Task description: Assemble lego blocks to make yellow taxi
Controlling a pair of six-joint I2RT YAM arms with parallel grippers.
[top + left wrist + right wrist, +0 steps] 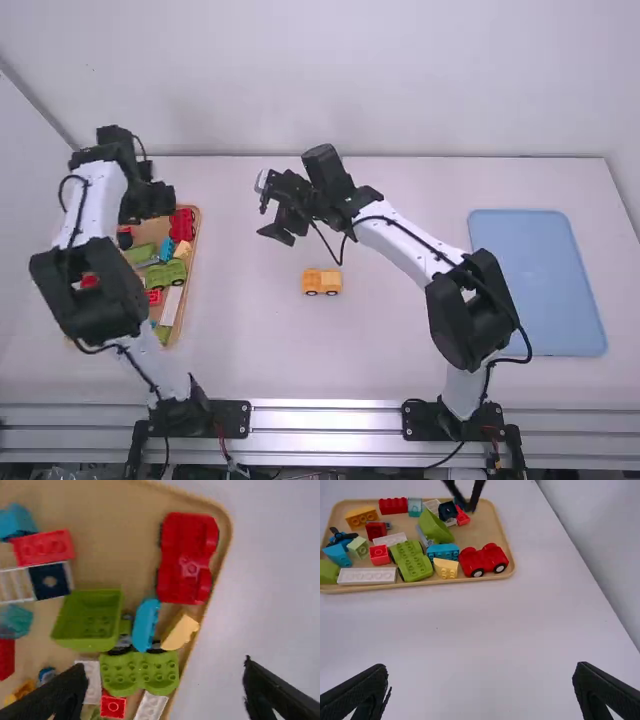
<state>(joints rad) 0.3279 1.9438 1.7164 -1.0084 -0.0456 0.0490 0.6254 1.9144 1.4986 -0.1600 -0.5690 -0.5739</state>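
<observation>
One left gripper (148, 203), fingers spread, above wooden tray (190, 270) of mixed blocks (182, 224), left | one right gripper (276, 220), likewise spread, farther than yellow vehicle (322, 282), mid-table, well apart from tray | blue tray (537, 283), right | white table (250, 340), far edge meeting pale wall (450, 90)

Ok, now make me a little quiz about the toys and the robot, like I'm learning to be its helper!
1. True or false: the yellow car is inside the wooden tray.
2. Pick one. The left gripper is: A) open above the tray; B) holding the yellow car; C) shut on a green block.
3. Fill in: the toy car in the tray's corner is coloured ____.

Key: 1 false, it's on the table; 2 A; 3 red.
</observation>
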